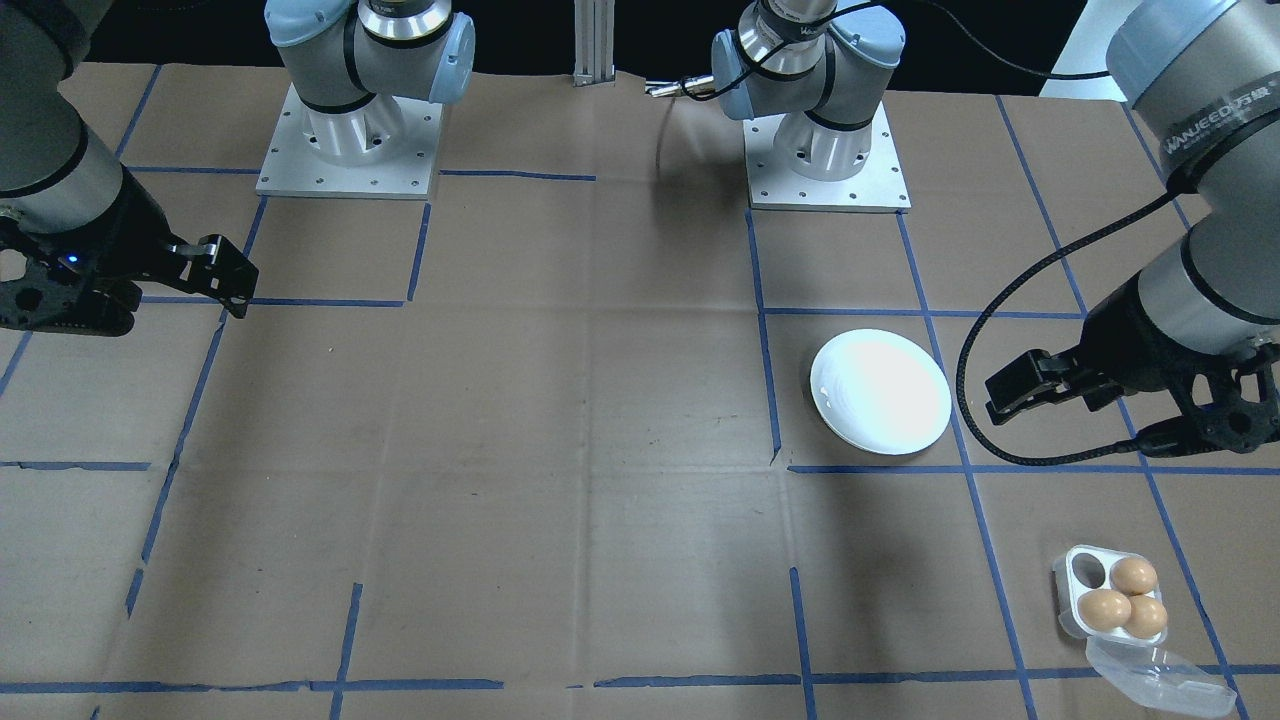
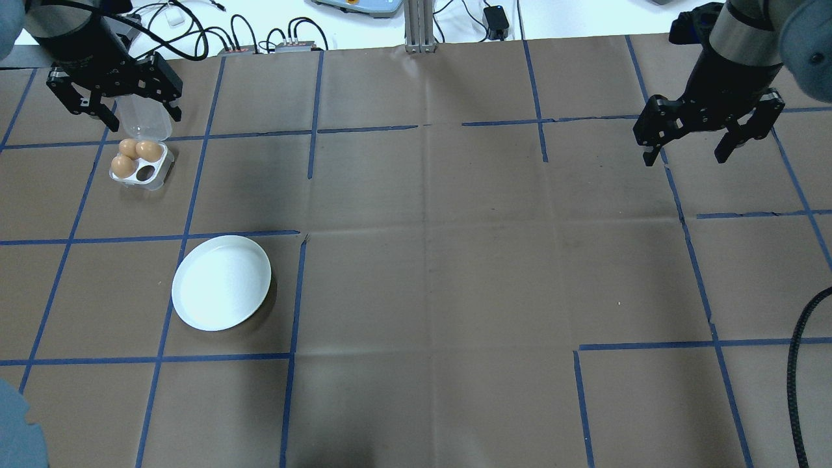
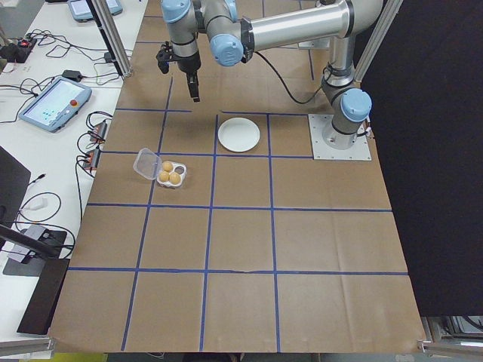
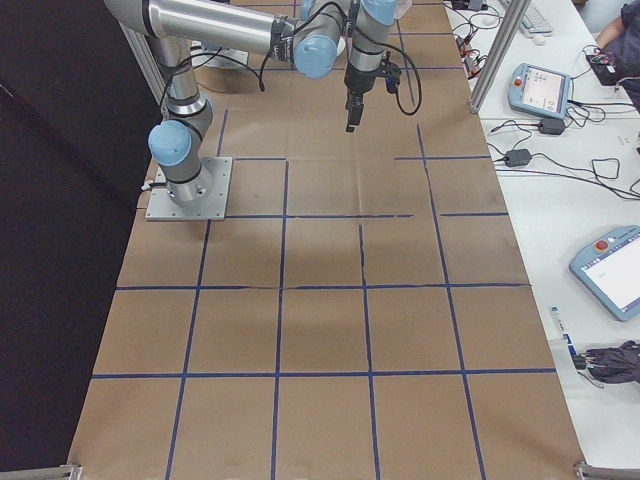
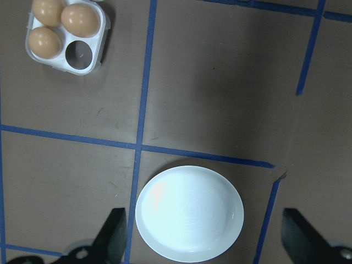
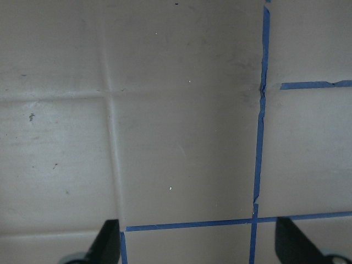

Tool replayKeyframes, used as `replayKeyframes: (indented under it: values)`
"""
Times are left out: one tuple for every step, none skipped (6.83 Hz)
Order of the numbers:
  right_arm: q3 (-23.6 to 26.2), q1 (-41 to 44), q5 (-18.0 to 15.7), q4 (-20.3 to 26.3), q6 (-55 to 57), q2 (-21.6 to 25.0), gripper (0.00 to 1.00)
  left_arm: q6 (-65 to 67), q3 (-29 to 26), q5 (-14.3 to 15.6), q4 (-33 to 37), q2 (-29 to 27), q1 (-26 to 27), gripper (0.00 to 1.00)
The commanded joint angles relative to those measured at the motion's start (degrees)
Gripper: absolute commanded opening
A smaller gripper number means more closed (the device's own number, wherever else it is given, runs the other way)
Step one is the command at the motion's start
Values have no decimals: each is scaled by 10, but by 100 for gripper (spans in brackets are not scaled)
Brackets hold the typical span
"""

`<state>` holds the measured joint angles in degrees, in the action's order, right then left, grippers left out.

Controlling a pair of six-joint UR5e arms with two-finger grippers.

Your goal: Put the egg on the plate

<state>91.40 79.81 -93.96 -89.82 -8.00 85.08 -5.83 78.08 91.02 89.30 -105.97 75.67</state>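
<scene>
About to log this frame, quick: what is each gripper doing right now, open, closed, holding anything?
Left gripper: open, holding nothing, above the table.
Right gripper: open, holding nothing, above bare table.

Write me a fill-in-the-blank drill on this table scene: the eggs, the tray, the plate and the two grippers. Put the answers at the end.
1. The egg tray holds ____ brown eggs.
2. Of the tray's four holes, ____ is vacant.
3. The white plate has ____ eggs on it.
4. The left gripper and the right gripper both have their jaws ____.

Missing words: three; one; no; open
</scene>
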Motion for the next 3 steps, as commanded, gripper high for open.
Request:
replayKeyframes:
  values:
    - [0,0,0,0,0,0,100,0,1,-7,0,0,0,100]
    - [0,0,0,0,0,0,100,0,1,-8,0,1,1,100]
    - [0,0,0,0,0,0,100,7,4,-8,1,8,1,100]
